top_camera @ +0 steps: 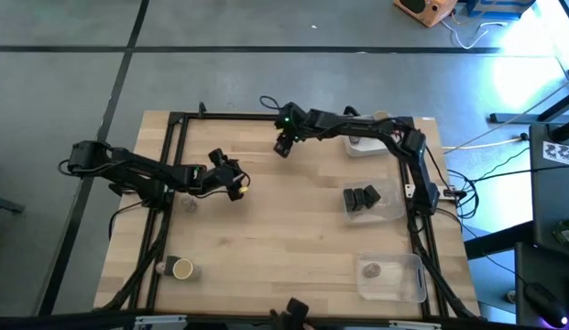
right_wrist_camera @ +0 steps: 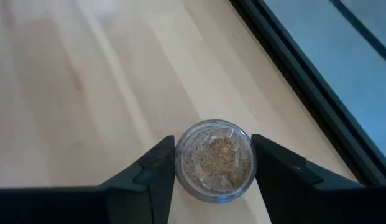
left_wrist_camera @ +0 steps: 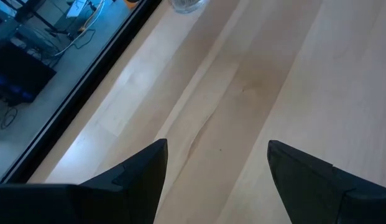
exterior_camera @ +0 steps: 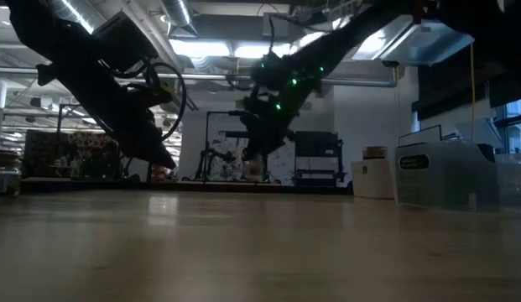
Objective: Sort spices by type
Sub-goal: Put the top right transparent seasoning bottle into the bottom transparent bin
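Observation:
My right gripper (top_camera: 284, 147) hangs near the table's far edge, shut on a small round clear spice jar (right_wrist_camera: 214, 160) with tan grains inside. My left gripper (top_camera: 238, 183) stands open over bare wood at the table's left middle, nothing between its fingers (left_wrist_camera: 217, 162). A tan-topped jar (top_camera: 181, 269) stands on the table near the front left. Three dark blocky spices (top_camera: 362, 196) lie in a clear tray (top_camera: 392, 211) on the right. A round greyish one (top_camera: 370, 269) sits in a second clear tray (top_camera: 410, 282) at the front right. My right gripper pinches the jar's round side wall (right_wrist_camera: 180, 167) between its two fingers (right_wrist_camera: 156, 171), one on each side. The fingers slant down from above. The jar stands upright with its top toward the wrist camera; in the low view the gripper (exterior_camera: 258, 159) hangs above the table.
A white tray (top_camera: 365, 145) sits at the far right under the right arm. A black frame (top_camera: 174, 165) runs along the table's left, far and right sides. Open wood lies in the middle of the table (top_camera: 284, 238).

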